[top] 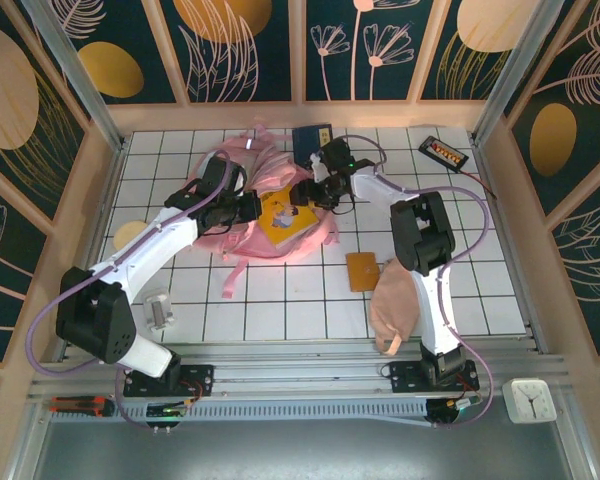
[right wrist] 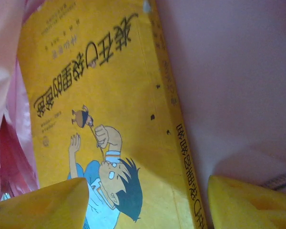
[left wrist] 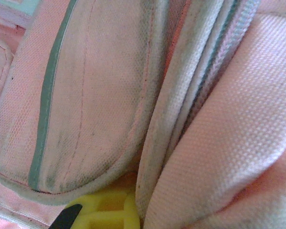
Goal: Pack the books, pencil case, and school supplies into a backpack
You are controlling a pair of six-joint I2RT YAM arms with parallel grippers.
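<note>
Pink backpack [left wrist: 86,95] fabric is pinched in our left jaws, probably holding its mouth open; our right jaws stand spread over the yellow book [right wrist: 109,95].

Black gadget [top: 444,152] lies far right on the tiles, pale yellow disc [top: 128,236] near left edge.

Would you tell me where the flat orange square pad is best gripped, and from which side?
Probably from above, across the far and near edges of the flat orange square pad: it lies flat, and the peach fabric pouch crowds its right edge.
</note>
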